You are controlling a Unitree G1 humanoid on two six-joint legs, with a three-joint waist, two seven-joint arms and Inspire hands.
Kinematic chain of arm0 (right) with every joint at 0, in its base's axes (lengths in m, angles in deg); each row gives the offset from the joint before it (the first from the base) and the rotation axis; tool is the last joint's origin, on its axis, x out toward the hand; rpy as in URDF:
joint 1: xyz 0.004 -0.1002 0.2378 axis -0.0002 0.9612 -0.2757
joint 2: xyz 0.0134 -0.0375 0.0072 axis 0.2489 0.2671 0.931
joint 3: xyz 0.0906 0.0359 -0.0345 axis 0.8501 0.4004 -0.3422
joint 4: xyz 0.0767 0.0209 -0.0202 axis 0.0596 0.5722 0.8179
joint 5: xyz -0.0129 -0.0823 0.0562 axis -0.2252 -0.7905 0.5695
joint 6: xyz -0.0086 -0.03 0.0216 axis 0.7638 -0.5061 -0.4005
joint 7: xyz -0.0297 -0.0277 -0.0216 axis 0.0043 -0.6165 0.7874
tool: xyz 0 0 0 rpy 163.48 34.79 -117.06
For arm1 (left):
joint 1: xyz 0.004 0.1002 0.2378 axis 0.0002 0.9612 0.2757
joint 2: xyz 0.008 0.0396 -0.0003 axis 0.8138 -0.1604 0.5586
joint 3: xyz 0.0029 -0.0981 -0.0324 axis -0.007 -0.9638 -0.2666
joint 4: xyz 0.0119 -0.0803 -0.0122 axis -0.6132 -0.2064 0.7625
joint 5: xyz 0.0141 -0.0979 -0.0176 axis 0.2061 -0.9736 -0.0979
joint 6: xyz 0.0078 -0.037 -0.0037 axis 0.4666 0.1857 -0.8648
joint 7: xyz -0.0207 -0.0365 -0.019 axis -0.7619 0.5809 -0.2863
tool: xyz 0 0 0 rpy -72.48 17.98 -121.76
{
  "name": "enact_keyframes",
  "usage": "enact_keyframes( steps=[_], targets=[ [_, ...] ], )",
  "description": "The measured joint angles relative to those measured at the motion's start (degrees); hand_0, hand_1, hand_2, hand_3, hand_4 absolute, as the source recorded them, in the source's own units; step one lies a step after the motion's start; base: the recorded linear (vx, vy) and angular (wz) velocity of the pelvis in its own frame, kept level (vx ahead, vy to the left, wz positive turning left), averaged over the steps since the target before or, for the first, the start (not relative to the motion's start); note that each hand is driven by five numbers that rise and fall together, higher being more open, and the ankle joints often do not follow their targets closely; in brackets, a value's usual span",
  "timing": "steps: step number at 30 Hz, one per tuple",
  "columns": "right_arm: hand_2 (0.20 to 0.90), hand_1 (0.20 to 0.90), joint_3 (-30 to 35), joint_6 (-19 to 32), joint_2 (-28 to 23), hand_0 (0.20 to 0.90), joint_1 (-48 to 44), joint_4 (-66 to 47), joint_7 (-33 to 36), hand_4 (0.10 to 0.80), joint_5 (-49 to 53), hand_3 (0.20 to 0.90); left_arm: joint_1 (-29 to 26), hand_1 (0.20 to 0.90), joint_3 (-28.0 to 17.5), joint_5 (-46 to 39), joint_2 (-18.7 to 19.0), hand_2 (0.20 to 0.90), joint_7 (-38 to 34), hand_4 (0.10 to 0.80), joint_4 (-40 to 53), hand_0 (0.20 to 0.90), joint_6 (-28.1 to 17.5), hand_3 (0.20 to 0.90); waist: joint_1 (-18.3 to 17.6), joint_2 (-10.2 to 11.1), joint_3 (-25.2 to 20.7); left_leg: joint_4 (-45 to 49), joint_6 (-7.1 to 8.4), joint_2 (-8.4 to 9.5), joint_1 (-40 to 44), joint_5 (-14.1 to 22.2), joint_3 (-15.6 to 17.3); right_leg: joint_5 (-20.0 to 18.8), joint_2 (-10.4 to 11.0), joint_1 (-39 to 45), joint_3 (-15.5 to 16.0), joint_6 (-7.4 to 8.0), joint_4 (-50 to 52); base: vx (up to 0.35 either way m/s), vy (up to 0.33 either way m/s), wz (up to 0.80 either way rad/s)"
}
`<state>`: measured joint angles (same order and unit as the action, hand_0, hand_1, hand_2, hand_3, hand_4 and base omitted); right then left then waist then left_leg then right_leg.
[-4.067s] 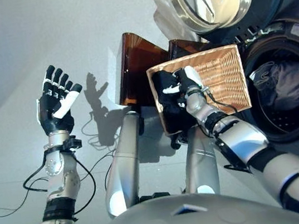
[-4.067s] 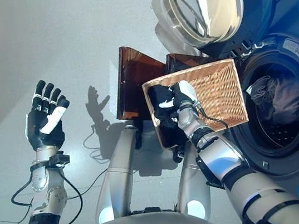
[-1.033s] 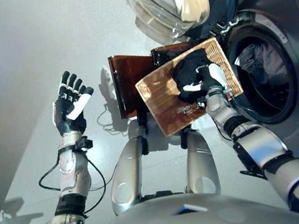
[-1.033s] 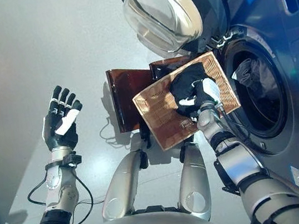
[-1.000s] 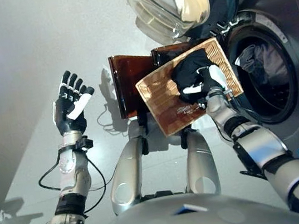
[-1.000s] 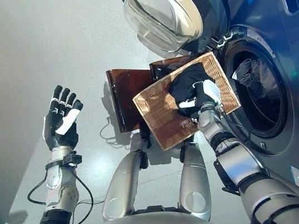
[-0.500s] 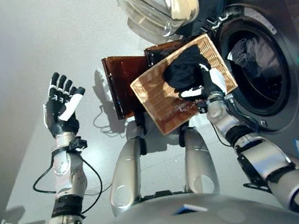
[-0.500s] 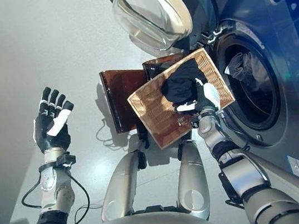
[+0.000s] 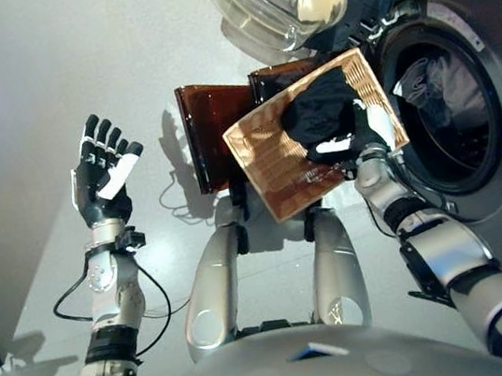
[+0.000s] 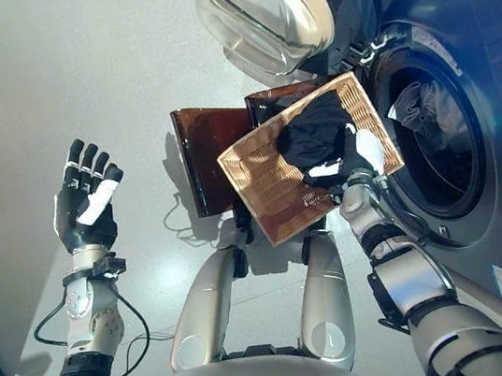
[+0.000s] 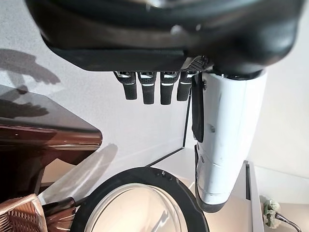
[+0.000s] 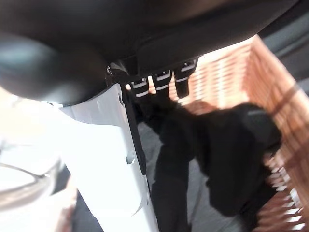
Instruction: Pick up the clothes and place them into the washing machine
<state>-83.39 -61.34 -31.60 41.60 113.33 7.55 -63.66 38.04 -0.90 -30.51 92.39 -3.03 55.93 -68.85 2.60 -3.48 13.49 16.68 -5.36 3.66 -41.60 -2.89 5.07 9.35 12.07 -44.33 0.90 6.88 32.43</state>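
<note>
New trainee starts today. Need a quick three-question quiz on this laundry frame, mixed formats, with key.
1. True or false: the washing machine door is shut.
2. Which robot hand is on the black garment in the wicker basket? A) left B) right C) neither
3. Fill in: the drum already holds a ____ garment.

Key:
1. False; it is swung open.
2. B; the right robot hand rests on it, the left robot hand is raised, open and empty.
3. Grey.

Wicker basket (image 9: 278,167) against brown stool (image 9: 207,130)
</note>
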Motion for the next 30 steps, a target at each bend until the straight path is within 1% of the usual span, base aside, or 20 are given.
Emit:
enact_keyframes(
  steps=[2, 6, 8, 9, 11, 15, 17, 20, 22, 28, 30],
  targets=[
    [0.9, 0.9, 0.3, 1.0, -0.1, 0.9, 0.0, 0.2, -0.6, 0.8, 2.1, 0.9, 0.0, 0.9, 0.0, 0.0, 0.1, 0.9, 0.0, 0.8, 0.0, 0.9, 0.0, 0.9, 0.0, 0.0, 0.0, 0.4, 0.04, 0.16, -0.1, 0.2, 0.0, 0.6, 0.2, -0.1, -0.1, -0.15, 0.5, 0.0, 0.0, 0.0],
    [0.9, 0.9, 3.2, 1.8, -0.1, 0.9, -1.3, 3.9, -1.0, 0.8, 6.1, 0.9, 0.7, 0.9, 0.1, -0.4, 1.0, 0.9, 0.1, 0.8, 2.5, 0.9, 0.0, 0.9, 0.0, 0.0, 0.0, 2.5, 0.01, 0.19, -1.8, 0.6, -0.1, 1.3, 0.4, -1.5, -0.1, -0.81, 2.4, -0.026, 0.01, 0.04],
    [0.9, 0.9, 3.6, 1.8, -0.6, 0.9, -2.3, 5.7, -0.9, 0.8, 6.8, 0.9, 1.2, 0.9, 0.8, -0.8, 2.0, 0.9, 0.2, 0.8, 4.1, 0.9, -0.1, 0.9, 0.1, -0.1, -0.1, 4.4, -0.03, 0.24, -3.9, 1.0, -0.1, 1.6, 0.3, -3.2, -0.1, -0.63, 4.1, -0.038, 0.003, 0.07],
    [0.9, 0.9, 3.6, 1.6, -0.9, 0.9, -2.9, 6.8, -0.9, 0.8, 6.8, 0.9, 1.2, 0.9, 1.6, -0.8, 2.8, 0.9, 0.5, 0.8, 4.6, 0.9, -0.1, 0.9, 0.2, -0.1, -0.1, 6.2, -0.12, 0.21, -5.3, 1.6, -0.1, 2.1, 0.5, -4.4, -0.2, -0.56, 5.4, -0.03, 0.012, 0.09],
    [0.9, 0.9, 3.1, 1.2, -0.9, 0.9, -3.4, 7.4, -0.9, 0.8, 6.4, 0.9, 1.4, 0.9, 2.3, -0.8, 3.0, 0.9, 0.7, 0.8, 4.7, 0.9, 0.0, 0.9, 0.3, -0.2, -0.1, 8.7, -0.03, 0.19, -6.6, 2.6, -0.2, 2.7, 0.5, -5.4, -0.3, -0.88, 7.4, -0.032, 0.009, 0.06],
    [0.9, 0.9, 1.7, -0.2, -1.1, 0.9, -4.8, 9.2, -0.4, 0.8, 3.3, 0.9, 1.9, 0.9, 2.2, -0.8, 3.3, 0.9, 1.2, 0.8, 5.5, 0.9, 0.0, 0.9, 0.7, -0.2, -0.1, 16.1, -0.08, 0.11, -10.1, 6.0, -0.3, 5.6, 0.9, -7.7, -0.8, -0.9, 13.0, -0.033, 0.01, 0.05],
    [0.9, 0.9, 2.3, -0.2, -1.1, 0.9, -5.0, 8.5, -0.5, 0.8, 3.5, 0.9, 2.0, 0.9, 2.2, -0.8, 3.3, 0.9, 1.3, 0.8, 5.6, 0.9, 0.0, 0.9, 1.1, -0.4, -0.2, 17.9, -0.1, 0.1, -11.8, 6.5, -0.3, 6.2, 1.0, -9.3, -1.2, -1.23, 14.7, -0.022, 0.001, 0.04],
    [0.9, 0.9, 2.3, -0.1, -1.0, 0.9, -4.9, 6.8, -1.0, 0.8, 6.1, 0.9, 2.5, 0.9, 2.2, -1.0, 3.3, 0.9, 1.3, 0.8, 5.6, 0.9, 0.0, 0.9, 1.5, -0.4, -0.2, 19.1, -0.16, 0.11, -13.6, 6.6, -0.3, 6.2, 1.1, -11.1, -1.3, -1.19, 15.8, -0.037, 0.0, 0.03],
    [0.9, 0.9, 2.2, 1.1, -1.0, 0.9, -5.3, 6.3, -1.1, 0.8, 8.0, 0.9, 3.1, 0.9, 2.2, -1.2, 3.4, 0.9, 1.3, 0.8, 5.6, 0.9, 0.0, 0.9, 1.6, -0.4, -0.2, 19.6, -0.17, 0.17, -14.9, 6.6, -0.3, 6.2, 1.1, -12.4, -1.5, -1.2, 16.3, 0.0, 0.0, 0.0],
    [0.9, 0.9, 2.1, 1.1, -1.3, 0.9, -6.4, 6.6, -2.1, 0.8, 8.6, 0.9, 4.6, 0.9, 2.2, -2.2, 3.6, 0.9, 1.4, 0.8, 7.5, 0.9, 0.0, 0.9, 1.7, -0.4, -0.3, 20.5, -0.39, 0.25, -16.5, 6.8, -0.3, 6.3, 1.1, -13.8, -1.5, -1.18, 17.1, -0.007, 0.001, 0.01],
    [0.9, 0.9, 2.1, 1.0, -1.3, 0.9, -7.1, 7.1, -2.2, 0.8, 8.6, 0.9, 4.6, 0.9, 2.2, -2.6, 3.7, 0.9, 1.6, 0.8, 8.5, 0.9, 0.0, 0.9, 1.7, -0.4, -0.3, 21.7, -0.4, 0.29, -17.6, 7.1, -0.4, 6.7, 1.2, -14.7, -1.6, -0.93, 18.2, -0.034, -0.003, 0.06]
  ],
)
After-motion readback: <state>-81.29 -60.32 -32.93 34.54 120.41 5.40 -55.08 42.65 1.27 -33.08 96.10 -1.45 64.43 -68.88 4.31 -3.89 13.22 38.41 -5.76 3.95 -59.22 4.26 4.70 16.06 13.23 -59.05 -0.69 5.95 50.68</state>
